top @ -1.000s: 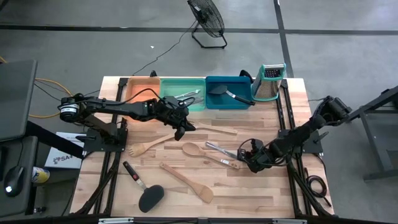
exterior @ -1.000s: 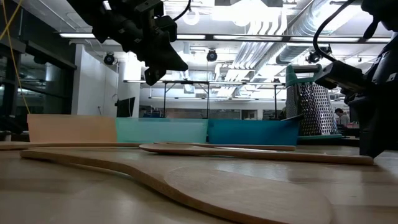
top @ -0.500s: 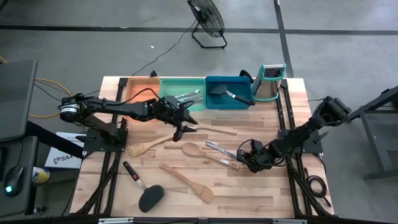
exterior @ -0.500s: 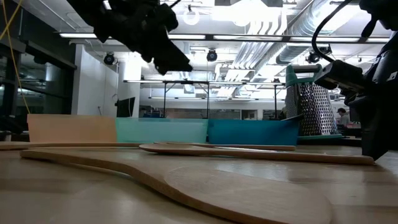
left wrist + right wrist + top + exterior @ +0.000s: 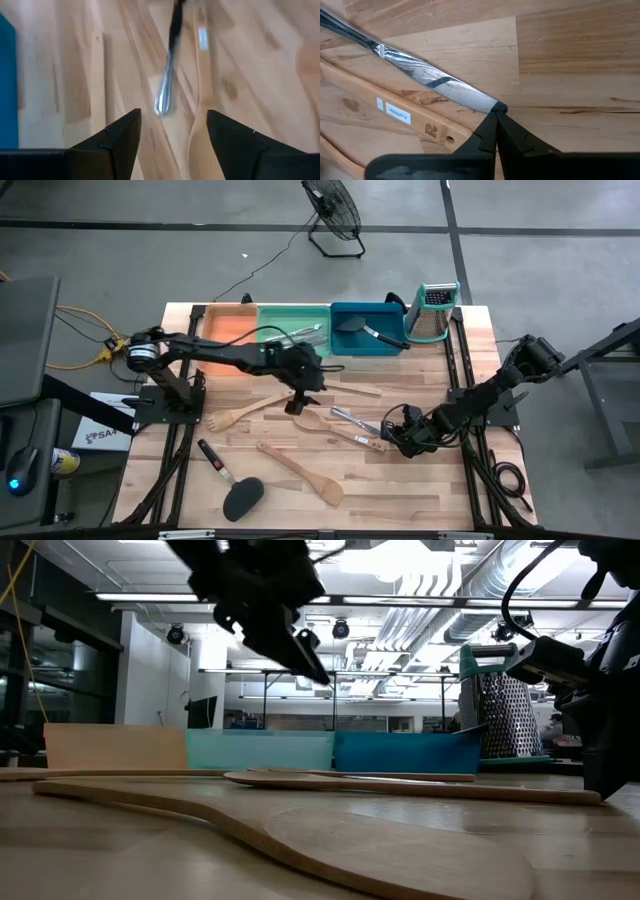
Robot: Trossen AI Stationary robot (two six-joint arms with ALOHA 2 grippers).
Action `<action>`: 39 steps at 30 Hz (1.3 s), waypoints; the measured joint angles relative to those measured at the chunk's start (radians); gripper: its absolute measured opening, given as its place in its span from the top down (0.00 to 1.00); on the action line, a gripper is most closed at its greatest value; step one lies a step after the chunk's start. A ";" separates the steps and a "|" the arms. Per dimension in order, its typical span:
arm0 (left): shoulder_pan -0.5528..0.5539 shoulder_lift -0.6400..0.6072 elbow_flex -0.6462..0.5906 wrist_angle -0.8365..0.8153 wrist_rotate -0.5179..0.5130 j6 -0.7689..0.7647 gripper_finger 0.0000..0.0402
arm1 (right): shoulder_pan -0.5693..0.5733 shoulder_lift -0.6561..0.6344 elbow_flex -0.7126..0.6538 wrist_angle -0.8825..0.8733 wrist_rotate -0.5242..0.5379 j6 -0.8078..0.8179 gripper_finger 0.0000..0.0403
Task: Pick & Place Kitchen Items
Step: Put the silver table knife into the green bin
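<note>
The floor (image 5: 560, 270) was grey concrete, crossed by dark lines. A black fan (image 5: 333, 210) stood at top centre, its cable trailing left. A wooden bench (image 5: 400, 490) filled the middle. In the low view, bright strip lights (image 5: 400, 600) and pipes (image 5: 440, 570) ran overhead, with a white wall (image 5: 150, 680) at left.
</note>
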 joint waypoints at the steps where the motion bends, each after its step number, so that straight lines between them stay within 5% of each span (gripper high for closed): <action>1: -0.007 0.026 0.031 -0.030 -0.009 0.015 0.44 | 0.000 0.000 0.000 0.000 0.000 0.000 0.99; 9: -0.043 0.159 0.179 -0.171 -0.070 0.116 0.44 | 0.000 0.000 0.000 0.001 0.001 0.000 0.99; 22: -0.118 0.237 0.191 -0.186 -0.205 0.228 0.44 | 0.000 0.001 -0.001 0.006 0.007 -0.002 0.99; 39: -0.121 0.255 0.188 -0.212 -0.217 0.238 0.44 | 0.000 0.002 -0.002 0.017 0.008 -0.004 0.99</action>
